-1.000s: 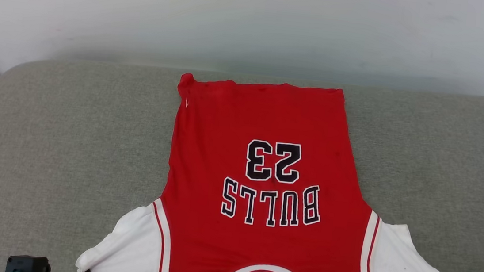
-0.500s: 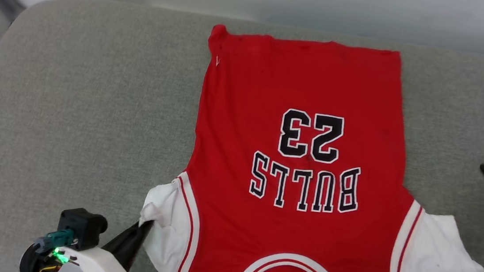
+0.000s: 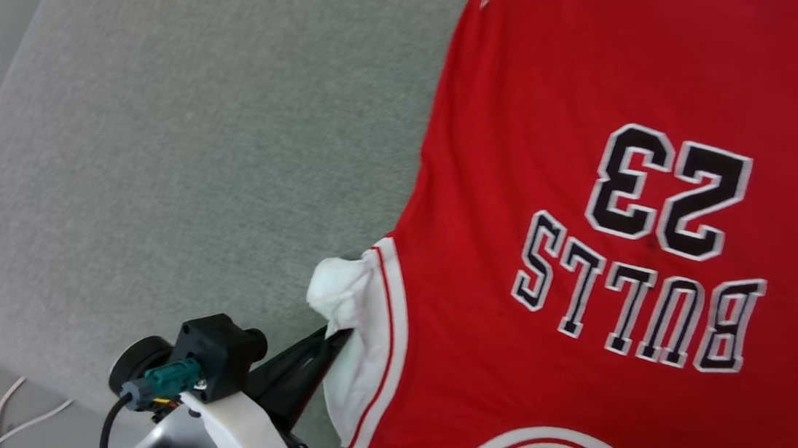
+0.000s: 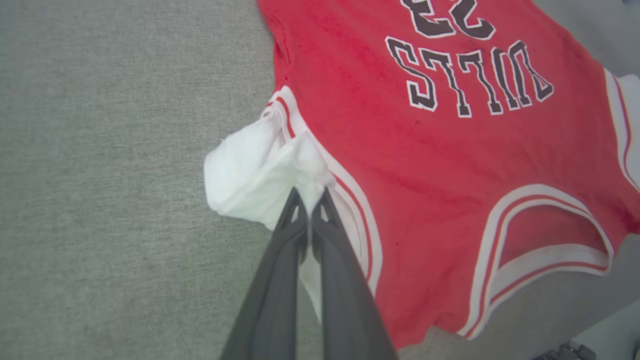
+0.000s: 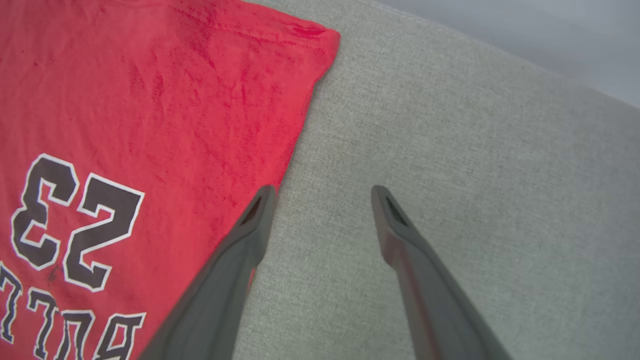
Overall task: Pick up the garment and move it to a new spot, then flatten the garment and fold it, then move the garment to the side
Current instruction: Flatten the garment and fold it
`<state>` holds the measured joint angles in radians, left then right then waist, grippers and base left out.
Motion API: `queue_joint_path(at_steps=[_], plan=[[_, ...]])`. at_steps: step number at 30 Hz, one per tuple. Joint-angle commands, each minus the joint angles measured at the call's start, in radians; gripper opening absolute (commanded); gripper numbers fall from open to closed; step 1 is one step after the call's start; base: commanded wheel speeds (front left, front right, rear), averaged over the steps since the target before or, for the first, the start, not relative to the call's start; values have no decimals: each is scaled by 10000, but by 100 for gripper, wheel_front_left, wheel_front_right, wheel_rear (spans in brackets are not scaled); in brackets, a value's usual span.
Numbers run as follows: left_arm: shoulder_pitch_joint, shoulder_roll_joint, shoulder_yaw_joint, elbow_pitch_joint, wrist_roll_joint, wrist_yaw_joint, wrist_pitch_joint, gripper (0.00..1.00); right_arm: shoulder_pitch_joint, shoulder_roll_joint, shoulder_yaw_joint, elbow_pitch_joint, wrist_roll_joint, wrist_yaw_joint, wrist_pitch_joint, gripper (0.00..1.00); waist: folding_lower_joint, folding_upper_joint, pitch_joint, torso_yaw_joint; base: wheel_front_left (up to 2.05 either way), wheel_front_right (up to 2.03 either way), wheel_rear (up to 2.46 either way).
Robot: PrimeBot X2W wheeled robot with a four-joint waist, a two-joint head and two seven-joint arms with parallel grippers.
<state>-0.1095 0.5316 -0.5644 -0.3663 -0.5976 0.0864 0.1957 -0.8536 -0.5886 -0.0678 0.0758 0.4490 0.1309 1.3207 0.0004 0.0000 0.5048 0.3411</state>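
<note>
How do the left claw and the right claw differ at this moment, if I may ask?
The left claw is shut, the right claw open. The left pinches the white sleeve of the garment; the right grips nothing, over the grey cushion beside its red edge. Both have dark fingers.

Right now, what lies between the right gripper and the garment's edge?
Only bare grey cushion. In the right wrist view the open right gripper shows cushion between its fingers, and one finger overlaps the garment at its red side edge.
</note>
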Motion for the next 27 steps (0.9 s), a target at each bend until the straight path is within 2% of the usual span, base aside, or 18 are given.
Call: queue_joint_path(at_steps=[1,11,15,20,21,22,27], plan=[[-181,-77,-66,-119,57,-60,21,0,-393,52,-90,184,-271,-5,247,100,-4,0,782,820,0,0,0],[-643,-288,-352,-414,126,-328,38,0,-2203,273,-713,1247,-2378,-5,1557,100,-4,0,1544,1732,0,0,0],[-646,-413,-454,-342,117,-376,-63,0,-2329,319,-810,1439,-2792,-4,1776,100,-4,0,1696,1909,0,0,0],[-662,-473,-498,-185,104,-439,-236,0,-1779,408,-888,1684,-2951,-5,2031,100,-4,0,1800,2004,0,0,0],[-656,-467,-503,-150,101,-441,-241,0,-1630,442,-876,1739,-2938,-5,2109,46,-4,0,1788,2001,0,0,0],[-644,-451,-502,-118,96,-452,-256,0,-1522,466,-858,1743,-2915,-5,2187,0,-4,0,1778,1988,0,0,0],[-697,-415,-465,-16,80,-468,-315,0,-1342,583,-1004,1691,-2900,-4,2275,0,-4,0,1693,1908,0,0,0]])
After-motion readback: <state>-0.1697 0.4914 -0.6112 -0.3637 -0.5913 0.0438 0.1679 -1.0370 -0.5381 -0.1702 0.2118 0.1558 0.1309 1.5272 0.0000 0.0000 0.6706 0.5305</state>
